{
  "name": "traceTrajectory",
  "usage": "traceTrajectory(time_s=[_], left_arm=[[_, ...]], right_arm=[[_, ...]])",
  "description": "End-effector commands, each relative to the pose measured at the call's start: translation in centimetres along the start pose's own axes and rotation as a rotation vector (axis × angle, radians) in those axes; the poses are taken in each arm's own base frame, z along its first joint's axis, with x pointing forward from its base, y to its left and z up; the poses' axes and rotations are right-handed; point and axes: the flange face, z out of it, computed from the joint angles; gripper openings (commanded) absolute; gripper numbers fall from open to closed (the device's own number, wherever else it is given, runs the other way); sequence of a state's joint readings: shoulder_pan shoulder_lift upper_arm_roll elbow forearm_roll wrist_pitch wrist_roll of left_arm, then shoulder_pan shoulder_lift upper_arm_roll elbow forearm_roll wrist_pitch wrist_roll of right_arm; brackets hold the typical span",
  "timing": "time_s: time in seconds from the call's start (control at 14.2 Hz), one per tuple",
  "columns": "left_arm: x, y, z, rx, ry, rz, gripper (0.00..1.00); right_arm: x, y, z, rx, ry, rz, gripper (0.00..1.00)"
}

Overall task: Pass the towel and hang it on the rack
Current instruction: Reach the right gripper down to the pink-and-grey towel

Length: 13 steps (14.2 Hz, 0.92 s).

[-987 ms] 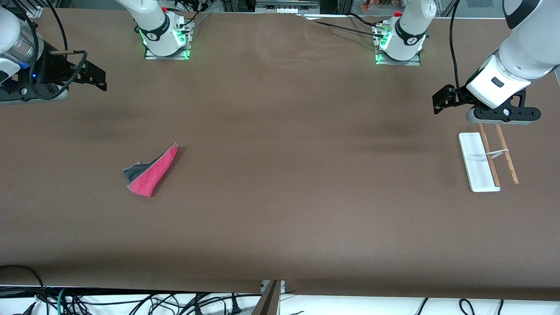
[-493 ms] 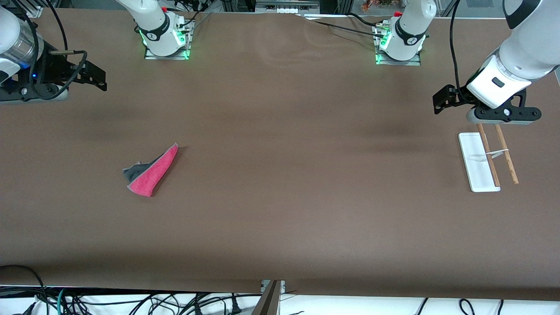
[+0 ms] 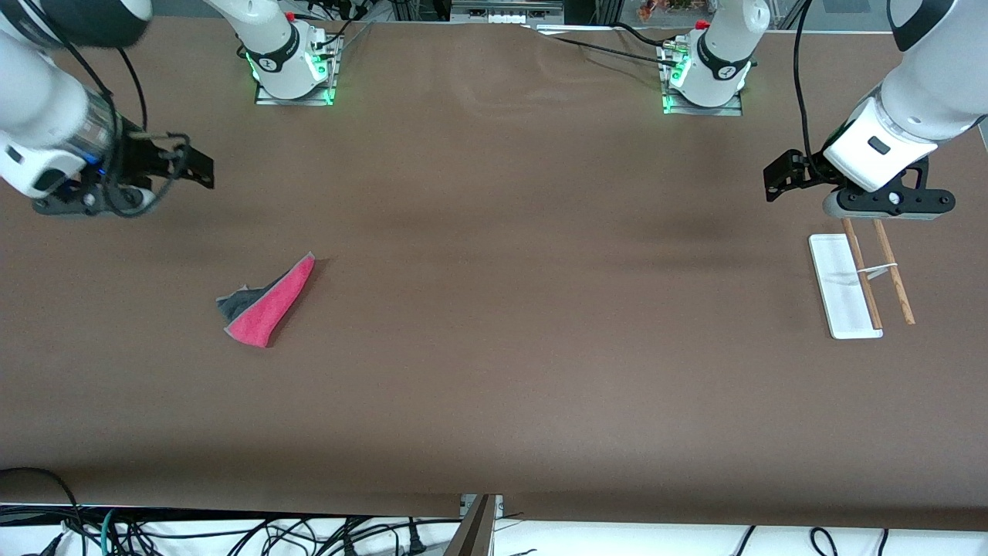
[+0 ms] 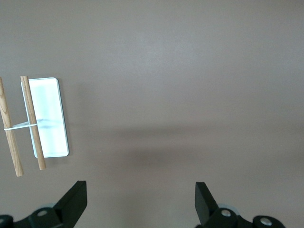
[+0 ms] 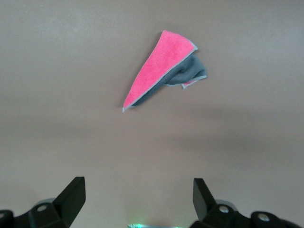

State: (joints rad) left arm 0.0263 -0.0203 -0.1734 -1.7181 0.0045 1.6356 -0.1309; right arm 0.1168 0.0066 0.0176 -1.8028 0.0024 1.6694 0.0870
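At the right arm's end of the brown tabletop, the right arm's black two-finger pincer hangs in the air over bare surface, its fingers spread wide apart and holding nothing; in the right wrist view the same pincer shows its two dark fingertips well apart with open tabletop between them. The small soft towel, bright pink on its upper face and dark grey underneath, lies crumpled into a narrow wedge on the tabletop, nearer to the front camera than the right pincer and well apart from it; a fold of the grey side bunches out beside the pink face, as the right wrist view also shows. The middle of the tabletop carries only soft shadows. At the left arm's end, the left arm's black pincer waits in the air, near the rack, its fingers also spread open and empty, which the left wrist view confirms. The small rack with a flat white rectangular base and two thin parallel brown wooden rods joined by a white crosspiece stands on the tabletop with nothing draped on it, far from the towel.
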Motion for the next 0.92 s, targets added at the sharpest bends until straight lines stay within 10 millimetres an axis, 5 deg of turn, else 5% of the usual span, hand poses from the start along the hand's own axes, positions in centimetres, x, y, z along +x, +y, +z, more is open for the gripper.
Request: traceTrajectory(time_s=[0.0, 0.35, 0.85], left_arm=[[0.3, -0.2, -0.6, 0.003, -0.006, 0.012, 1.0], [0.3, -0.2, -0.6, 0.003, -0.006, 0.012, 1.0], [0.3, -0.4, -0.5, 0.003, -0.01, 0.006, 1.0]], right_arm=[[1.2, -2.4, 4.8, 0.005, -0.008, 0.067, 1.0], [4.5, -3.4, 15.7, 0.057, -0.007, 0.179, 1.0], [3.9, -5.2, 24.0, 0.062, 0.048, 0.295, 0.98]])
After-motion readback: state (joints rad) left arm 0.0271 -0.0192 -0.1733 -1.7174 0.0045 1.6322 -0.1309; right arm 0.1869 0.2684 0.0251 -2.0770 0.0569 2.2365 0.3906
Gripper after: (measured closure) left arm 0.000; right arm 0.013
